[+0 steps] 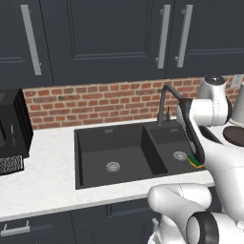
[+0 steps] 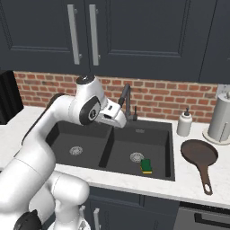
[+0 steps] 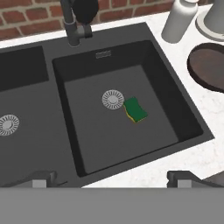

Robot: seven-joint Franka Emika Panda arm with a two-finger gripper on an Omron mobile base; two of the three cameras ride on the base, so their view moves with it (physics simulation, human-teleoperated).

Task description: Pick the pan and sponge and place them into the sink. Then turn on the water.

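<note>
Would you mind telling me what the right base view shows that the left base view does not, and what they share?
The right base view alone shows the whole pan with its handle on the counter and a white soap bottle. The left base view alone shows a black appliance on the counter at the left. Both show the sink, the sponge in its narrower basin beside the drain, and the faucet.

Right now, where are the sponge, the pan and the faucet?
sponge (image 3: 135,110), hand view, green top.
pan (image 2: 199,153), right base view, middle of the brown dish.
faucet (image 1: 163,101), left base view, upright neck.
</note>
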